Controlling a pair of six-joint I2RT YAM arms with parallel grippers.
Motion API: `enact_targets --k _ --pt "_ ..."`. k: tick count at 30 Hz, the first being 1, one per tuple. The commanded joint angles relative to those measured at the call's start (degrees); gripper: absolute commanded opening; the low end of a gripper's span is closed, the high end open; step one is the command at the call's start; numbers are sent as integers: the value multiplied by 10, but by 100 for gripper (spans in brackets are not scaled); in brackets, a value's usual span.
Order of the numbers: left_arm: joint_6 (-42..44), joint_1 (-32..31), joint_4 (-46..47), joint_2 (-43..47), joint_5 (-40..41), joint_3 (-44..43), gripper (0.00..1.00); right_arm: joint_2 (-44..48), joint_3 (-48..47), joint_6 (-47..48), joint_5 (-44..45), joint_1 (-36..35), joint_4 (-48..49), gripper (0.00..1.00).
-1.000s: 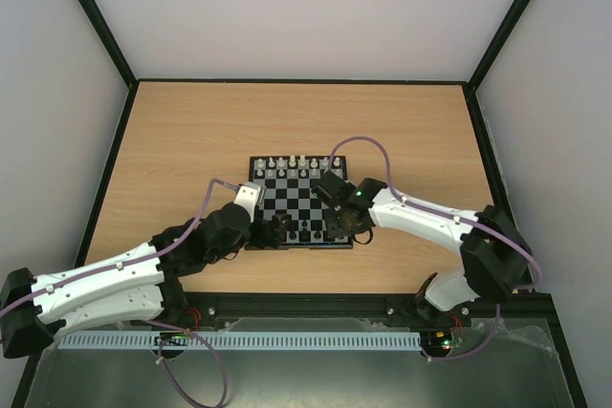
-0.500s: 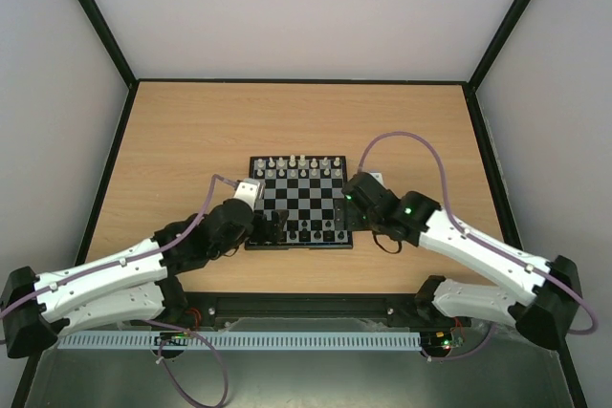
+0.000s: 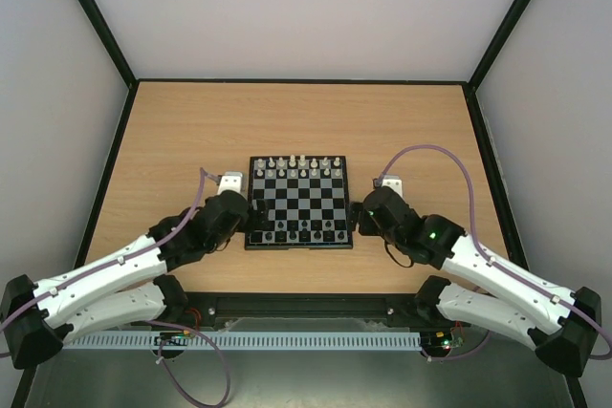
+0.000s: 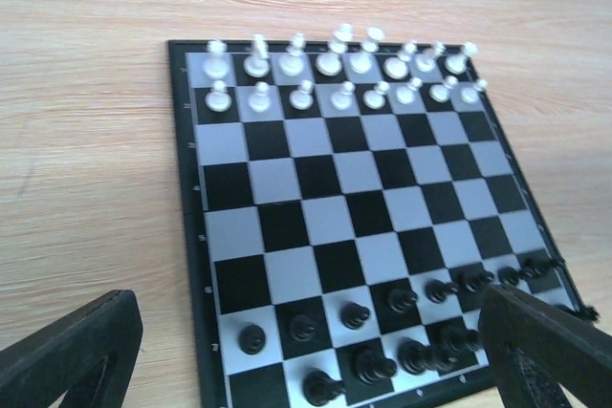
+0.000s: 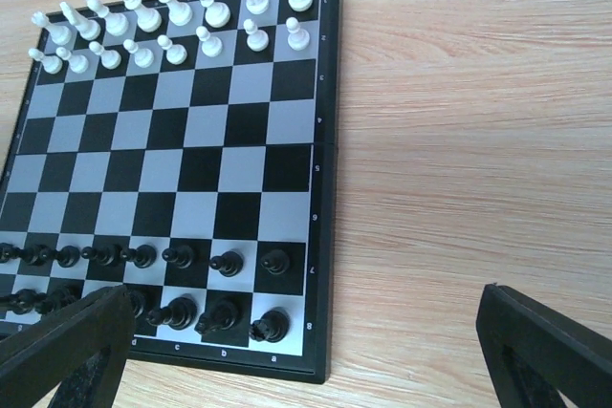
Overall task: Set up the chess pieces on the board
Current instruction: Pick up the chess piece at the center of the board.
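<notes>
The board (image 3: 299, 200) lies mid-table. White chess pieces (image 3: 298, 166) fill its two far rows and black chess pieces (image 3: 302, 229) its two near rows. My left gripper (image 3: 252, 222) is open at the board's near left edge, with nothing between its fingers. In the left wrist view the left gripper (image 4: 308, 332) spans the black pieces (image 4: 355, 313), and the near left corner square looks bare. My right gripper (image 3: 360, 216) is open beside the near right edge. Seen from its own wrist, the right gripper (image 5: 304, 317) is empty above the board's corner (image 5: 320, 370).
Bare wooden tabletop (image 3: 191, 131) surrounds the board. Black frame rails (image 3: 296, 81) and white walls border it. Purple cables (image 3: 430, 155) loop over both arms. The arm bases and a white strip (image 3: 287, 339) lie at the near edge.
My right gripper has opened and drawn back right, off the board's near rows. The left arm has slid left, off the board's near left corner.
</notes>
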State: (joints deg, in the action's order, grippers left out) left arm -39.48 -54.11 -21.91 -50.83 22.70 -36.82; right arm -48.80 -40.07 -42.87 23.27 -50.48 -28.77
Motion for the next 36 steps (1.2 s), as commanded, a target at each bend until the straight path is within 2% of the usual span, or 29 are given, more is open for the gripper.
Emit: enact_targets --k 1,25,36 --pt "-16 31 -40 11 13 -21 99 13 17 7 6 2 35 99" --pt "-87 79 -78 -39 25 -16 99 34 63 25 -72 2 94 99" --pt "-110 115 -69 -70 -5 4 99 32 81 36 -104 3 120 99"
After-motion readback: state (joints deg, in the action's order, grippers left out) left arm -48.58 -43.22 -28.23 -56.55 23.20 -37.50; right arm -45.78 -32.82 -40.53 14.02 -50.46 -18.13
